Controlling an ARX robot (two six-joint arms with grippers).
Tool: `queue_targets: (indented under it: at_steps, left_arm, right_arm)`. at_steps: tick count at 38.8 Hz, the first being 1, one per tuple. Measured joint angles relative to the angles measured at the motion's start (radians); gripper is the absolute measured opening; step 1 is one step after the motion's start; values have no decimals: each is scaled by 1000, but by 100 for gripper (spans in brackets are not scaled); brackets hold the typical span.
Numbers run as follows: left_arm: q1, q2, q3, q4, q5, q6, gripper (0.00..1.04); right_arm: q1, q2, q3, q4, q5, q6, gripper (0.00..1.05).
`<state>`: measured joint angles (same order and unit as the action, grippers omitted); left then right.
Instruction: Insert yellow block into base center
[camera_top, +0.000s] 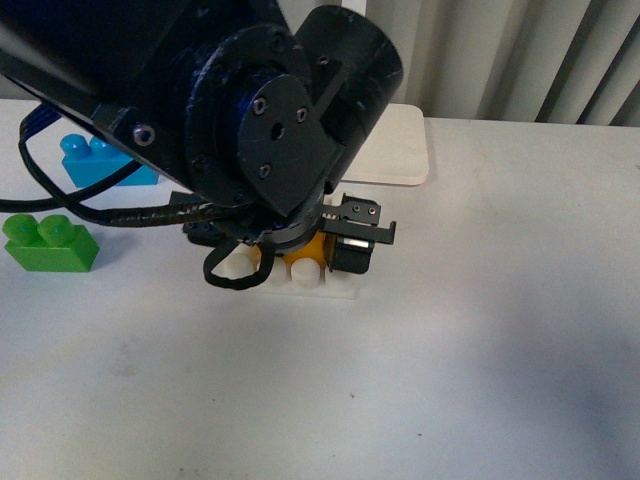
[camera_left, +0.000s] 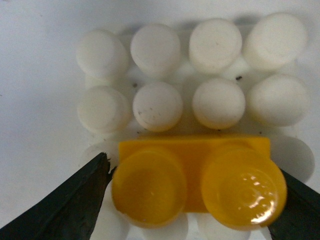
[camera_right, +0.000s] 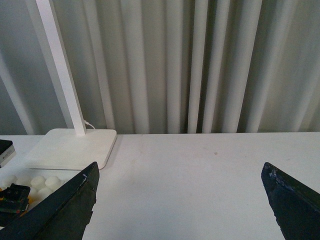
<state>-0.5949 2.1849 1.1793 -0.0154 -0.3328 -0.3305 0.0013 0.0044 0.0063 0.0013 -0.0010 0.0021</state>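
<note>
Front view: left arm fills the upper left and centre of the frame, its left gripper (camera_top: 300, 255) lowered over the base (camera_top: 335, 290), a white studded plate on the white table (camera_top: 480, 350) just below centre. Yellow block (camera_top: 312, 247) shows only as a small orange-yellow patch between the dark gripper parts, above the base's front studs. Green brick (camera_top: 50, 243) sits at far left, blue brick (camera_top: 100, 160) above it, white slab (camera_top: 395, 150) at upper centre behind the arm. Left wrist view: yellow block (camera_left: 197, 182), two studs up, occupies the lower centre, lying over the base (camera_left: 195, 75), whose two free rows of white studs fill the upper half; dark fingers (camera_left: 60, 205) sit at either end of the block, jaws opening. Right wrist view: right gripper (camera_right: 182, 200) spread wide, nothing between its fingers; slab with upright post at left, curtain (camera_right: 200, 65) behind.
</note>
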Motion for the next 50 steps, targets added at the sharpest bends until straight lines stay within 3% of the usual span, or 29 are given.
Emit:
queue_targets:
  at_steps: [5, 21, 27, 30, 32, 34, 43, 50]
  left_arm:
    - [15, -35, -19, 2, 1, 8, 100]
    - [142, -540, -292, 163, 19, -4, 98]
    - [283, -873, -518, 262, 77, -53, 98]
    - [418, -1075, -717, 559, 195, 109, 81]
    - [521, -1209, -817, 597, 296, 202, 70]
    - [579, -1301, -888, 604, 308, 248, 59]
    - [593, -1463, -1033, 588, 333, 314, 4]
    - [593, -1547, -1081, 549, 332, 322, 4]
  right_arm:
    - [0, 0, 0, 0, 0, 0, 95]
    - [0, 0, 0, 0, 0, 0, 95]
    - [0, 0, 0, 0, 0, 0, 95]
    - [0, 0, 0, 0, 0, 0, 95]
    - [0, 0, 0, 0, 0, 0, 95]
    - [0, 0, 0, 0, 0, 0, 95]
    - [0, 0, 0, 0, 1, 0, 95]
    - [0, 0, 0, 0, 0, 0, 95]
